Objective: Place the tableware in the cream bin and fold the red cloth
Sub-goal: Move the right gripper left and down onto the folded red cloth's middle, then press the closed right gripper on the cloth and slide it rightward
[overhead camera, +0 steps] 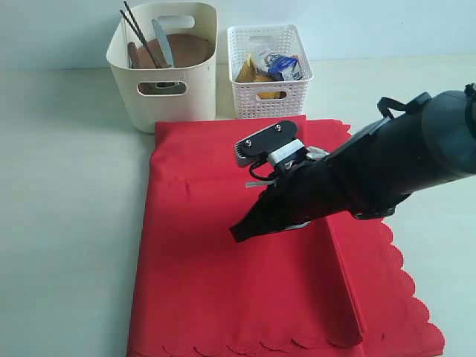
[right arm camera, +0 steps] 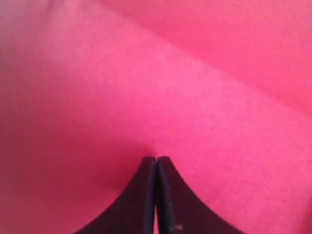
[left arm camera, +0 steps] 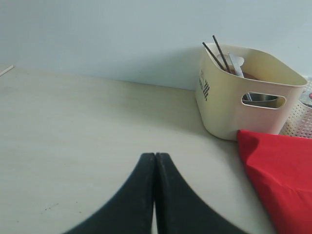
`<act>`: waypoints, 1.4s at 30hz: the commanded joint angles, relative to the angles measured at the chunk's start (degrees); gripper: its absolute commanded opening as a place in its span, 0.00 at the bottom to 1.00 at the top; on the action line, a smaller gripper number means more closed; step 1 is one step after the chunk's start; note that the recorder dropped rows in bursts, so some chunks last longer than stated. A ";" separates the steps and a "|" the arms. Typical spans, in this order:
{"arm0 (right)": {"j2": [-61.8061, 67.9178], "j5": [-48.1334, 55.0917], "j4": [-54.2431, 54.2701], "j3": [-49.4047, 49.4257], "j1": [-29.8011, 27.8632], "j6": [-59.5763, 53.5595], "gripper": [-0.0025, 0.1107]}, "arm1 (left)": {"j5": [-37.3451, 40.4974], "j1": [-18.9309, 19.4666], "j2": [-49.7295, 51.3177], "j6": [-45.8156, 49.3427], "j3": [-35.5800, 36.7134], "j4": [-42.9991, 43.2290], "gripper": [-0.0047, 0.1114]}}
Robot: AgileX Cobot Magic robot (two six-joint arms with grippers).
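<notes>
Judging by the cream bin, which already holds the chopsticks, table knife and wooden plate, only folding the red cloth remains; it lies in front of the bins, one side turned over. The right gripper rests pinched shut on it, grasping nothing visible. Only the left wrist view shows the left gripper, closed and empty over bare table.

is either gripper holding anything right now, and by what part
No. The left gripper is shut over bare table, and the right gripper is shut with nothing between its jaws, over the red cloth.
</notes>
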 commanded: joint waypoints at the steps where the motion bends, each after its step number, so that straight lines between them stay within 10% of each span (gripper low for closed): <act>1: 1.11 -2.45 -0.70 -0.27 -0.05 -0.22 0.02 | -0.11 0.14 -0.38 0.05 0.03 0.13 0.06; 33: -2.64 -4.40 14.45 1.39 0.62 -19.07 0.02 | -0.11 0.14 -0.38 0.05 0.03 0.13 0.06; 37: -2.67 -6.98 -10.24 1.51 1.70 8.58 0.02 | -0.11 0.14 -0.38 0.05 0.03 0.13 0.06; 42: -2.67 -9.35 -65.59 2.34 5.51 61.78 0.02 | -0.11 0.14 -0.38 0.05 0.03 0.13 0.06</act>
